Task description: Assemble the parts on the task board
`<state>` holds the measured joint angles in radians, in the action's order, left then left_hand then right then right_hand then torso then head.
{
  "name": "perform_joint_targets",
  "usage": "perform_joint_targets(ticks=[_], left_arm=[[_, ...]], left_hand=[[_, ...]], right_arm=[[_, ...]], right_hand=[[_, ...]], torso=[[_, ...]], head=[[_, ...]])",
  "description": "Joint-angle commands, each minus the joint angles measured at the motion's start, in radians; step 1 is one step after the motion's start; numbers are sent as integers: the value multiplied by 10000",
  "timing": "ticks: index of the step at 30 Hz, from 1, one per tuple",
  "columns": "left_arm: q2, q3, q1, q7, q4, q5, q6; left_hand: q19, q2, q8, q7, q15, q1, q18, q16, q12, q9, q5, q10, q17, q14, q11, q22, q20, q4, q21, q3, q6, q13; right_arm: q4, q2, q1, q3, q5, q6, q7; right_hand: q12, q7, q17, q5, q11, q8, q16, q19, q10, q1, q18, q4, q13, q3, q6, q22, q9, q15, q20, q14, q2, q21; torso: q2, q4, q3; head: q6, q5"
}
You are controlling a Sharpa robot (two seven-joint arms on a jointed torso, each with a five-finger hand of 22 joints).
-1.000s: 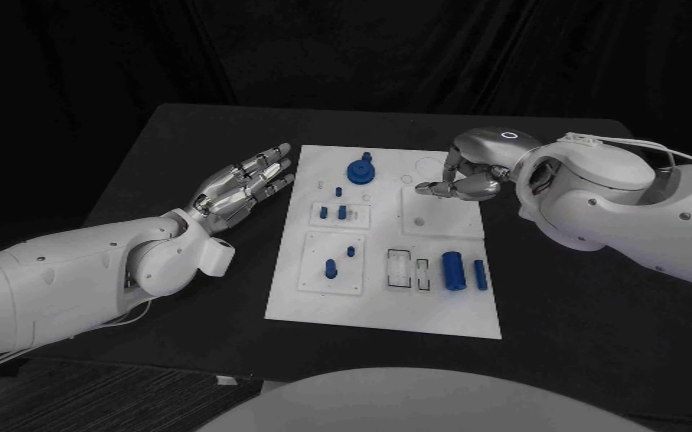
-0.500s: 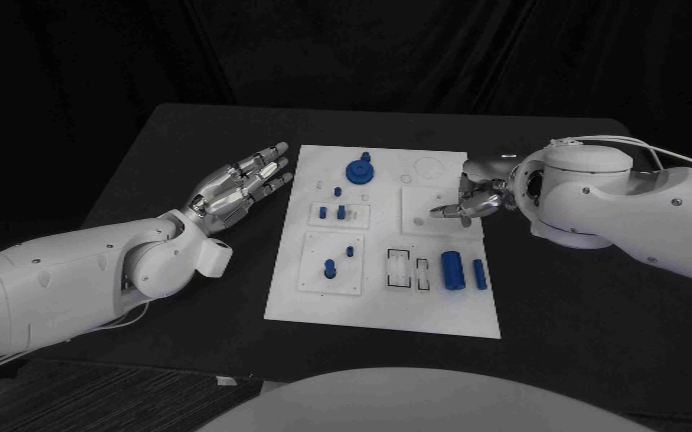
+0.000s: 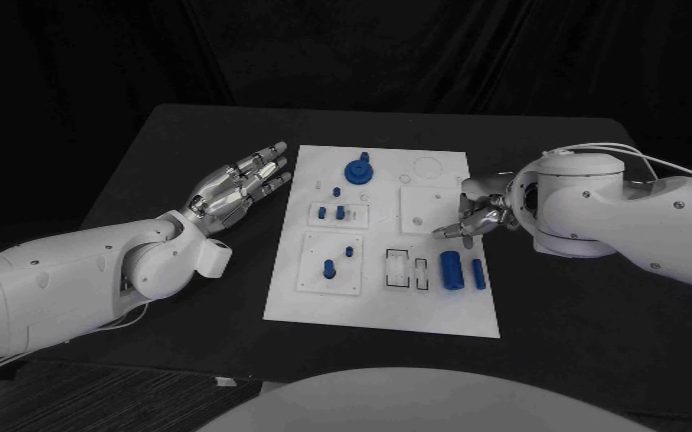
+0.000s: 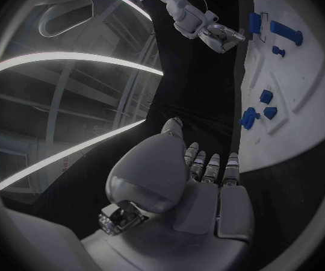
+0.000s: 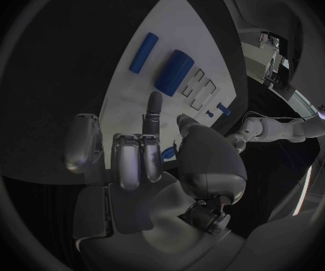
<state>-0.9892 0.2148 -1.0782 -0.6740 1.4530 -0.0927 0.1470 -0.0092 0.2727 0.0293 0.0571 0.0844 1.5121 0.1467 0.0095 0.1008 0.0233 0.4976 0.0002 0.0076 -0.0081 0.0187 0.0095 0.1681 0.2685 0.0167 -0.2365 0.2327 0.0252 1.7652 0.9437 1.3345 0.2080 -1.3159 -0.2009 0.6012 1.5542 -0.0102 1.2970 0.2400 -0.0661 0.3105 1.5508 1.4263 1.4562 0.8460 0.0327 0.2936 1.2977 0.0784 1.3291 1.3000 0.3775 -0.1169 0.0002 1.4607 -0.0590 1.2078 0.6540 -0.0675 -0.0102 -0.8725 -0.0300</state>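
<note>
The white task board [image 3: 382,297] lies in the middle of the black table. On it are a blue knob-like part [image 3: 359,169] at the far end, small blue pegs [image 3: 333,213] and another peg [image 3: 330,270] on the left. A thick blue cylinder [image 3: 453,270] and a thin one [image 3: 479,273] lie near right. My left hand [image 3: 242,184] hovers open beside the board's left edge. My right hand [image 3: 476,217] hovers over the board's right edge, just beyond the cylinders, with most fingers curled and one finger stretched out. In the right wrist view a bit of blue shows under the curled fingers [image 5: 132,159]; I cannot tell whether it is held.
Empty rectangular slots [image 3: 408,268] lie left of the cylinders. A square white plate [image 3: 430,207] sits under my right fingertips. Bare black table [image 3: 577,312] surrounds the board. The left wrist view shows my left hand [image 4: 185,180] beside the board [image 4: 298,108].
My right hand has moved from the board's far right corner along its right edge toward the near side, closer to the two cylinders. The left hand has not moved.
</note>
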Motion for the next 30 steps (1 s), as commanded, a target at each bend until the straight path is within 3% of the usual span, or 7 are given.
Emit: perform_joint_targets(ticks=[1, 5, 15, 30], left_arm=[[9, -11, 11, -187, 13, 6, 22], [-1, -11, 11, -158, 10, 6, 16], [54, -11, 15, -102, -20, 6, 55], [87, -11, 27, 2, -54, 6, 118]], left_hand=[[115, -30, 195, -6, 43, 129, 51, -95, 170, 108, 186, 46, -76, 81, 98, -49, 22, -165, -145, 364, 74, -59], [115, -30, 195, -6, 43, 129, 51, -95, 170, 108, 186, 46, -76, 81, 98, -49, 22, -165, -145, 364, 74, -59], [113, -37, 194, 8, 38, 132, 54, -95, 166, 106, 186, 44, -76, 81, 115, -53, 20, -167, -147, 364, 65, -60], [115, -43, 191, 23, 42, 136, 56, -95, 156, 102, 186, 42, -76, 81, 133, -49, 24, -169, -145, 364, 48, -62]], right_arm=[[85, 52, -110, 1, 179, -561, 323], [138, 119, -192, 1, 168, -626, 340], [164, 152, -297, 2, 17, -628, 355], [22, -61, -607, 2, -5, 112, 300]], right_hand=[[166, 32, 2738, 97, -10, -208, 200, -104, 1146, 30, 460, -45, 2731, -231, -69, 1658, 114, 60, 24, 1101, 57, -184], [166, 130, 2738, 99, 66, -480, 200, -93, 1146, 130, 454, -58, 2731, -312, -291, 1665, 32, 117, 69, 1101, 69, -165], [166, 212, 2738, 84, 137, -717, 200, -107, 1146, 306, 462, -75, 2731, -379, -460, 1656, -41, 174, 118, 1101, 33, -199], [166, 335, 2738, 143, 253, -988, 200, -296, 1146, 549, 540, -84, 2731, -445, -719, 1547, -58, 278, 214, 1101, 50, -600]], torso=[[0, 9, 0], [-2, 7, -4], [-1, 8, 5], [14, 9, 1]], head=[[-2, -10], [-2, -20], [-2, 42], [-2, 43]])
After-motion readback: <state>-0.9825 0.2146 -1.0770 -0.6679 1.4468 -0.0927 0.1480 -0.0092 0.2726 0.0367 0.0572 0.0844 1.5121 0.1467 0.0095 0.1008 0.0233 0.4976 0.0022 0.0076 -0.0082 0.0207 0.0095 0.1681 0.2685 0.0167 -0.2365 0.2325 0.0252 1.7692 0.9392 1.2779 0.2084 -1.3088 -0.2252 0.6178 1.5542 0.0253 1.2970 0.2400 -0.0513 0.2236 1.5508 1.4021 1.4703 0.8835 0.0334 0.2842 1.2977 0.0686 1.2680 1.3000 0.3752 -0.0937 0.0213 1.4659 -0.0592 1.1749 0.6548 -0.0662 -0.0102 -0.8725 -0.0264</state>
